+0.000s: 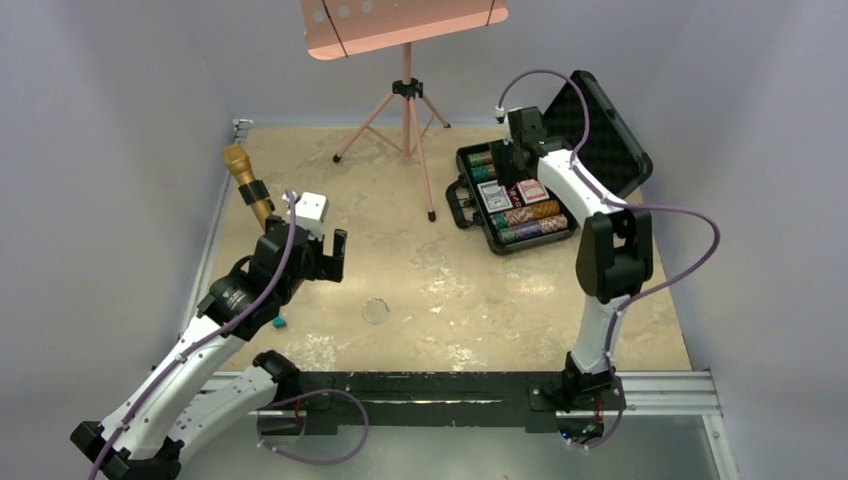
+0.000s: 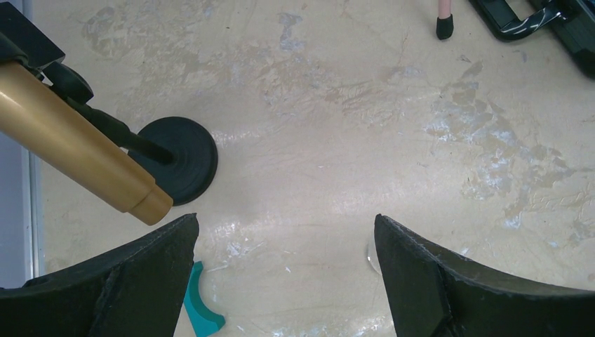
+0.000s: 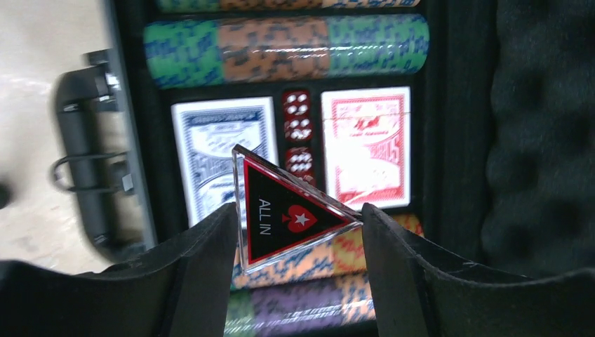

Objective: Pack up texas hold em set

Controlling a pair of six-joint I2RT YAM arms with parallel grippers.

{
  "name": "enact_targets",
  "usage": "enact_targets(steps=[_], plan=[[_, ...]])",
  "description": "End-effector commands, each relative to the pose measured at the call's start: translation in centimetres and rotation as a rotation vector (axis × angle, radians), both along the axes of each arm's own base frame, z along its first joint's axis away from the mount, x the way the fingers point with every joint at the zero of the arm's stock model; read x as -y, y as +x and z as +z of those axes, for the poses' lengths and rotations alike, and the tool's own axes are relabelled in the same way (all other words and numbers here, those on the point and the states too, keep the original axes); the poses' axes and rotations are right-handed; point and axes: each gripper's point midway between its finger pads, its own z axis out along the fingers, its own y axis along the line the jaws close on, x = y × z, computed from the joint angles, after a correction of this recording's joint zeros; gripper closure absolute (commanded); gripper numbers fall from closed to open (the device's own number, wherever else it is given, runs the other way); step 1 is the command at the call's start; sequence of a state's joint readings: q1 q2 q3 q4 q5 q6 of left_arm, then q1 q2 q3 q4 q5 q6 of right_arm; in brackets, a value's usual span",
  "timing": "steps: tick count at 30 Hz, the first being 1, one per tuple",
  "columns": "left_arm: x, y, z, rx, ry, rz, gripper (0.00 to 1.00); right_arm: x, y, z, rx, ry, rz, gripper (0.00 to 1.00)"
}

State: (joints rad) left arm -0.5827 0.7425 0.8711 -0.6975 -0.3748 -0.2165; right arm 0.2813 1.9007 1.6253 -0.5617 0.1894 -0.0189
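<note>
Button (image 3: 281, 217), pinched by the right end effector (image 3: 298, 221), hangs over chips (image 3: 281, 45) in the open case (image 3: 133, 105). Judged light, rigid, glossy, apt to slip; its edges suit gripping. Left end effector (image 2: 284, 228) is spread.

i see the case (image 1: 612, 140) open on the table (image 1: 450, 290) far right, chips (image 1: 528, 213) and decks (image 1: 495, 195) inside, button (image 3: 284, 214) between right fingers (image 3: 189, 274) above them; microphone (image 1: 248, 180) far left, stand (image 1: 407, 100) behind centre.
</note>
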Motion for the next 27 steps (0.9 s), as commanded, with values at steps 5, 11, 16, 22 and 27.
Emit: enact_targets(steps=[5, 11, 16, 22, 27], plan=[[0.1, 0.4, 1.3, 0.044, -0.015, -0.005, 0.01, 4.6, 4.1, -0.2, -0.011, -0.148, 0.123, 0.63], [0.2, 0.4, 1.2, 0.042, -0.014, -0.008, 0.01, 6.3, 5.2, -1.2, -0.029, -0.153, 0.157, 0.63], [0.2, 0.4, 1.1, 0.038, -0.011, -0.007, 0.01, 6.3, 4.9, -3.0, -0.061, -0.139, 0.161, 0.63], [0.2, 0.4, 1.0, 0.036, -0.01, -0.008, 0.01, 6.4, 4.0, -5.2, -0.107, -0.122, 0.114, 0.63], [0.2, 0.5, 1.0, 0.035, -0.01, -0.009, 0.01, 6.7, 3.9, -6.3, -0.129, -0.12, 0.077, 0.63]])
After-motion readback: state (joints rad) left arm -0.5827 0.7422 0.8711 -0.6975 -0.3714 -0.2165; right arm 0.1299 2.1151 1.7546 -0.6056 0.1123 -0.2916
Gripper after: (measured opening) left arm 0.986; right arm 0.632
